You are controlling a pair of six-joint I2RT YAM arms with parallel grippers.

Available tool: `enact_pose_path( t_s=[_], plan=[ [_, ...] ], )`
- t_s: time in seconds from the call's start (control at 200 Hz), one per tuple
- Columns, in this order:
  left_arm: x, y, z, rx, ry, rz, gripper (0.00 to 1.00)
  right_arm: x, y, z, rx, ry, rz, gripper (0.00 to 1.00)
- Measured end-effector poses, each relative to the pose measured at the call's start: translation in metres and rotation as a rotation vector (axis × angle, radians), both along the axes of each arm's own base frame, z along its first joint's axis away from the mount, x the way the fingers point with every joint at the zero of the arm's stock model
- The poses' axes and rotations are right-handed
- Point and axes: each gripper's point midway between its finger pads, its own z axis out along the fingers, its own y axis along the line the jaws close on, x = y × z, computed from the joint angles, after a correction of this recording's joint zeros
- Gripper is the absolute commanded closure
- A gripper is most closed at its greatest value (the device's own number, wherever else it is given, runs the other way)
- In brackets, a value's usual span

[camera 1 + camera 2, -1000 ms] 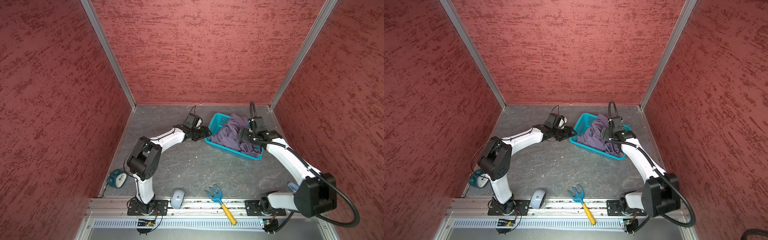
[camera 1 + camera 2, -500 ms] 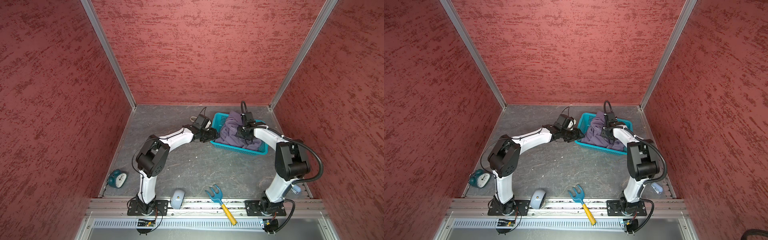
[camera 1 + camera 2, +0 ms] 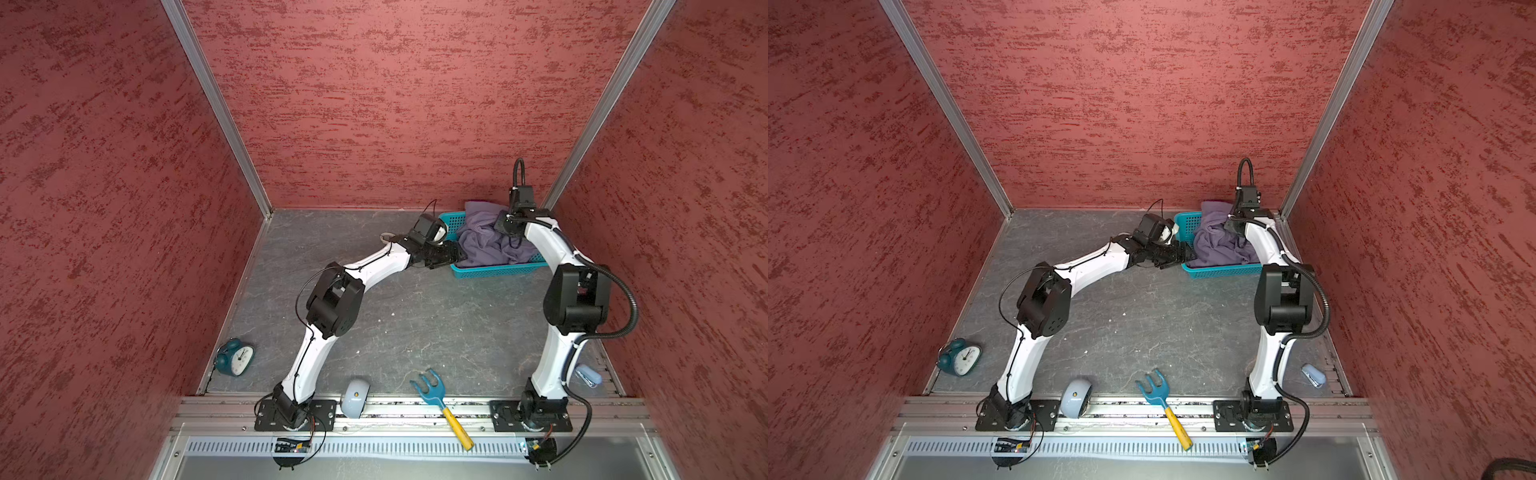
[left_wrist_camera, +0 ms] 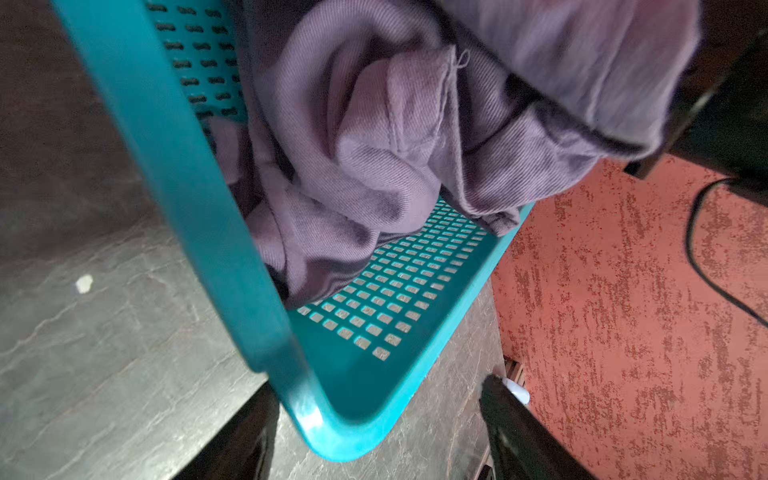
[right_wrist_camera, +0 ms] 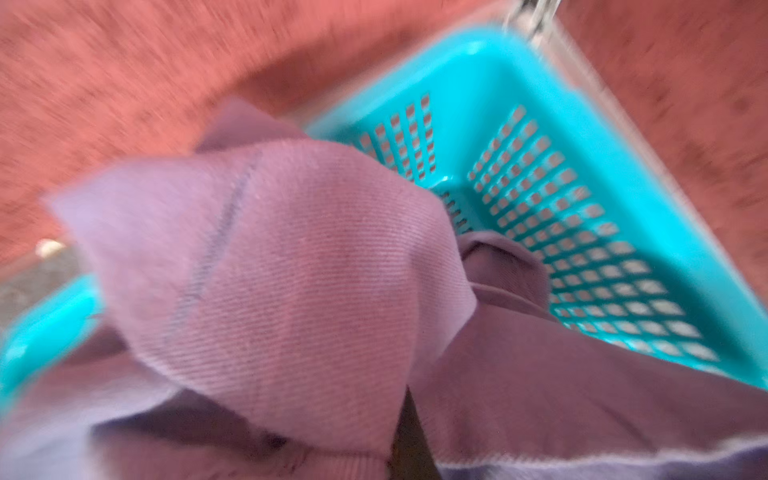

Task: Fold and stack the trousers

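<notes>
Inside basket [image 3: 494,271], trousers [image 3: 482,243], right pincer [image 3: 508,227] seemingly clamped on them, left pincer [image 4: 376,432] apart

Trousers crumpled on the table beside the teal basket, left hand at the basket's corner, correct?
No: the trousers lie crumpled inside the teal basket, not beside it, as the left wrist view shows. The left hand is at its corner.

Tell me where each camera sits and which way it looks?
Top views: high over the front rail, looking down on the tabletop; left arm and right arm reach the teal basket of trousers.
Left wrist: low at the basket's corner, facing the trousers; open left gripper straddles it.
Right wrist: above the basket, blurred, looking down; trousers pinched in the right gripper fill it.
All share basket and trousers.
</notes>
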Motion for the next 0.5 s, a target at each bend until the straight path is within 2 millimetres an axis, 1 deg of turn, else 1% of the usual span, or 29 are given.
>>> enact_pose_path(
  t_s=[0.085,0.12,0.165,0.25,0.301,0.311,0.356,0.401,0.461,0.496],
  plan=[
    [0.001,-0.002,0.003,-0.006,-0.005,-0.006,0.14,-0.011,-0.001,0.034,-0.016,-0.049,-0.005,1.0],
    [0.001,-0.002,0.004,-0.007,-0.008,-0.01,0.09,-0.016,-0.001,0.052,-0.02,-0.078,-0.007,1.0],
    [0.001,-0.002,0.005,-0.009,-0.015,-0.016,0.0,-0.025,-0.001,0.076,-0.025,-0.123,-0.009,1.0],
    [-0.001,0.003,0.008,-0.011,-0.018,-0.014,0.01,-0.042,0.004,0.127,-0.031,-0.219,-0.003,1.0],
    [-0.005,0.01,0.013,-0.008,-0.02,-0.008,0.01,-0.052,0.011,0.162,-0.039,-0.288,0.009,1.0],
    [-0.005,0.012,0.014,-0.009,-0.021,-0.006,0.01,-0.053,0.012,0.166,-0.039,-0.297,0.011,1.0],
    [-0.008,0.022,0.023,-0.01,-0.028,0.006,0.01,-0.061,0.025,0.198,-0.049,-0.359,0.038,1.0],
    [-0.008,0.034,0.035,-0.017,-0.042,0.025,0.01,-0.067,0.04,0.225,-0.059,-0.411,0.069,1.0],
    [-0.007,0.054,0.056,-0.038,-0.074,0.059,0.01,-0.076,0.07,0.261,-0.062,-0.483,0.136,1.0],
    [-0.005,0.068,0.07,-0.051,-0.097,0.083,0.01,-0.083,0.088,0.277,-0.058,-0.515,0.179,1.0]
  ],
)
